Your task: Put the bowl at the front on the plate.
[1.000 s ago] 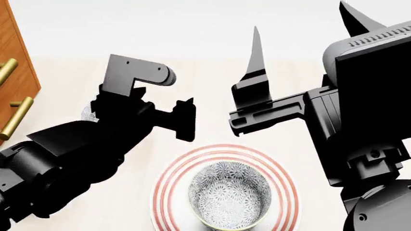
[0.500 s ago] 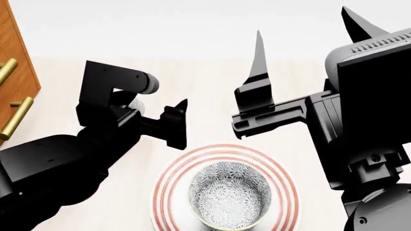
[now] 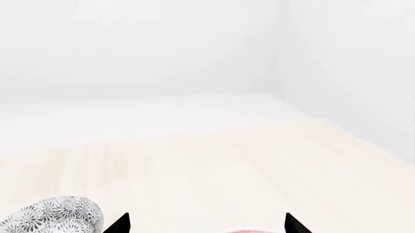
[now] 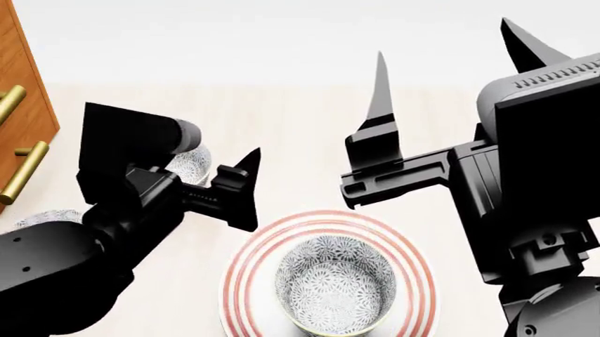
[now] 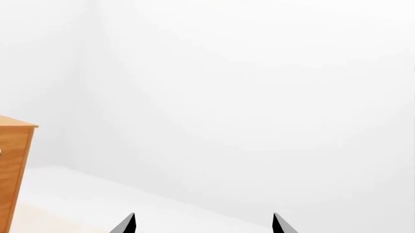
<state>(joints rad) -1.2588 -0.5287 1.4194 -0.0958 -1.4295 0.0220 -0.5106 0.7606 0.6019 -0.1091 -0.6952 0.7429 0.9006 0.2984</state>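
**Floral bowl seated on red-ringed plate**

Nearest: bowl (image 4: 335,283), upright, centred on plate (image 4: 246,271). Left pincer (image 3: 206,224) and right pincer (image 5: 203,224): tips spread wide, empty. Behind the left arm: second floral bowl (image 4: 192,164) on pale surface (image 4: 300,140). Far left: wooden cabinet (image 4: 21,105).
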